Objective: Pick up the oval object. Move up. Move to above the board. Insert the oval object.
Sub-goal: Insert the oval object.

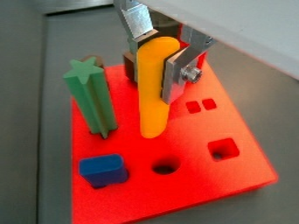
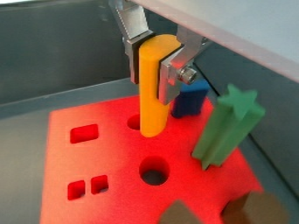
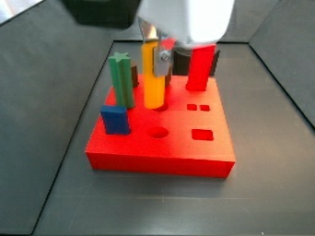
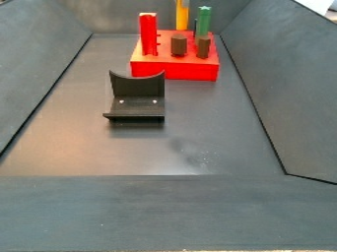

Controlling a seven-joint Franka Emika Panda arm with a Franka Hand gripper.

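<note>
The oval object (image 1: 153,92) is a tall orange-yellow peg, held upright with my gripper (image 1: 158,66) shut on its upper part. In a wrist view the oval object (image 2: 155,87) has its lower end in the air above the red board (image 2: 87,171). In a side view my gripper (image 3: 157,51) holds the oval object (image 3: 154,81) over the board (image 3: 160,147), between the green and red posts. In a side view the oval object (image 4: 182,18) stands over the board (image 4: 175,69) at the far end.
On the board stand a green star-topped post (image 1: 91,96) (image 2: 228,127) (image 3: 120,78), a red square post (image 3: 197,69) and a short blue block (image 1: 103,170) (image 3: 114,120). An open round hole (image 1: 165,164) and a square hole (image 1: 225,150) lie nearby. The fixture (image 4: 136,95) stands mid-floor.
</note>
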